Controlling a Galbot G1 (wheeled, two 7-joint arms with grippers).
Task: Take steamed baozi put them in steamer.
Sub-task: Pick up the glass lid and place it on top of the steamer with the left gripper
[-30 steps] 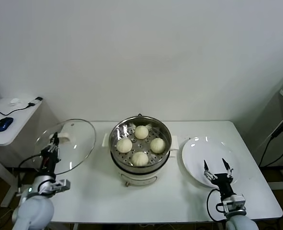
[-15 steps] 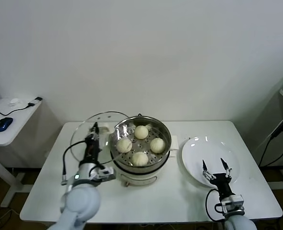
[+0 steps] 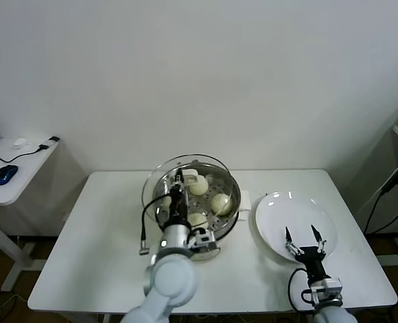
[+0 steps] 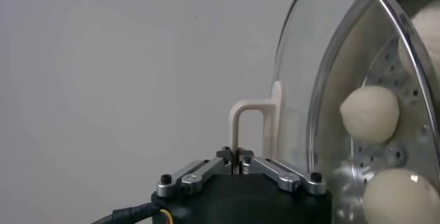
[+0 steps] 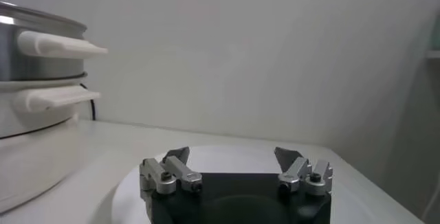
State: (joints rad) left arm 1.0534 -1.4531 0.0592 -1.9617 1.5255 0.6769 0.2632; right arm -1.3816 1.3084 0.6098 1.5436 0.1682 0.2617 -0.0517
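We see the left tool pinching the cream handle of the glass lid, which it holds over the steamer at the middle of the white counter. Through the glass, the steamed baozi sit in the perforated basket. Our right tool, its fingers spread wide and holding nothing, hovers over the near edge of the white plate just beside the steamer.
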